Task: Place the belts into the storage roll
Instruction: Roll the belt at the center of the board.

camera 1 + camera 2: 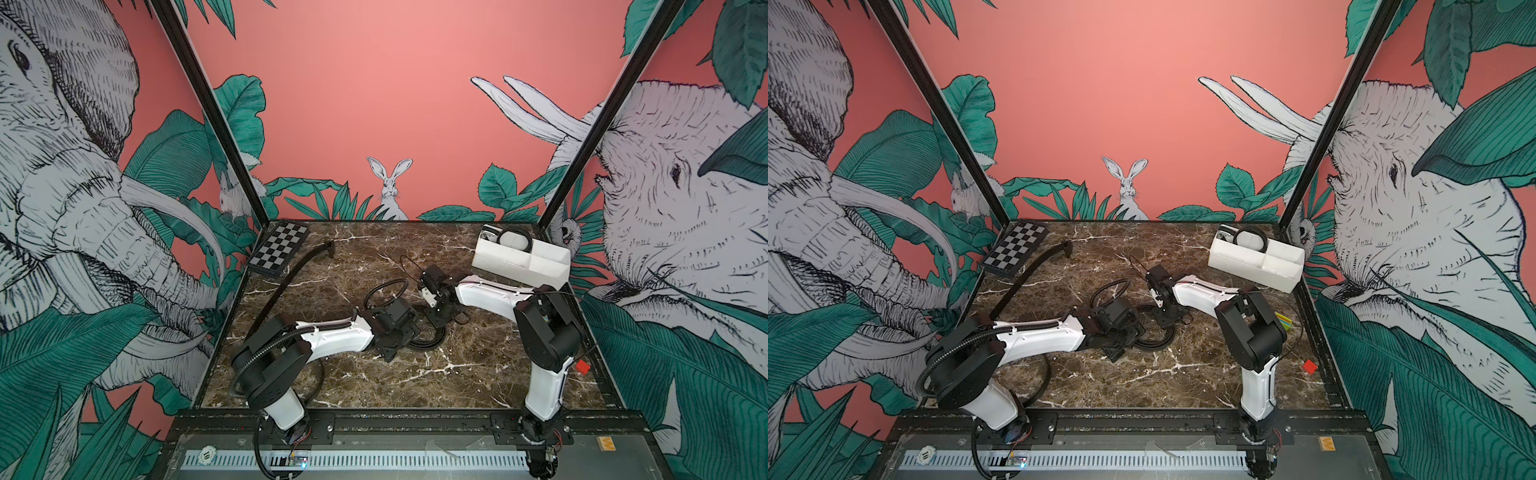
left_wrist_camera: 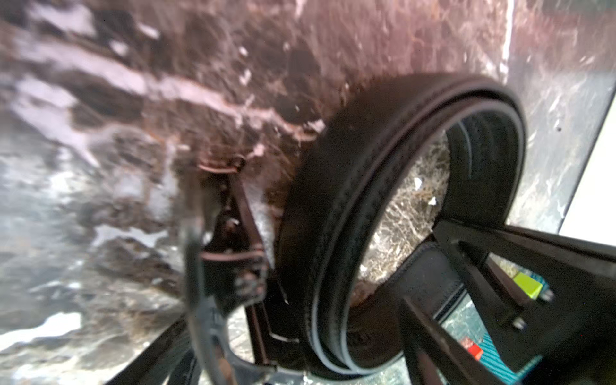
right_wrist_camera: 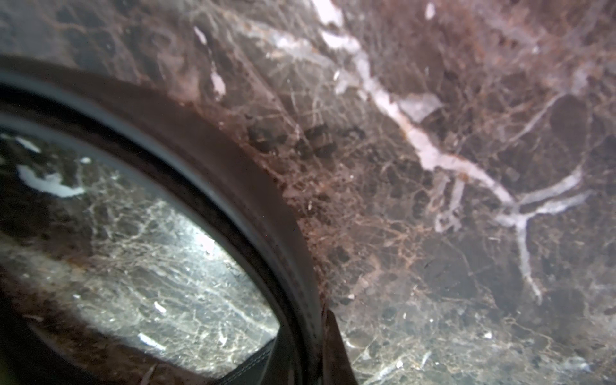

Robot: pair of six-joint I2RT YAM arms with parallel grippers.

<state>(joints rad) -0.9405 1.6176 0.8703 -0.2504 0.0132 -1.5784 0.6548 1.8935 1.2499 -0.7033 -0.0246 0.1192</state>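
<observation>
A coiled black belt (image 1: 432, 343) (image 1: 1158, 343) stands on edge mid-table; its stitched loop (image 2: 336, 206) (image 3: 233, 173) shows in both wrist views. My right gripper (image 1: 434, 323) (image 3: 321, 353) points down and is shut on the coil's strands. My left gripper (image 1: 405, 340) (image 2: 310, 350) sits low at the coil's left, open, jaws wide on either side of its wall. A second belt (image 1: 291, 274) (image 1: 1025, 272) lies straight toward the left arm. A third, coiled belt (image 1: 515, 230) (image 1: 1250, 230) rests in a back compartment of the white storage roll (image 1: 498, 257) (image 1: 1237, 257).
A checkerboard (image 1: 280, 249) (image 1: 1015, 247) lies at the back left corner. A small red block (image 1: 582, 366) (image 1: 1309, 365) sits near the right edge behind the right arm, with a lime-green piece (image 1: 1285, 322) (image 2: 528, 285) close by. Thin cable loops rise above both wrists.
</observation>
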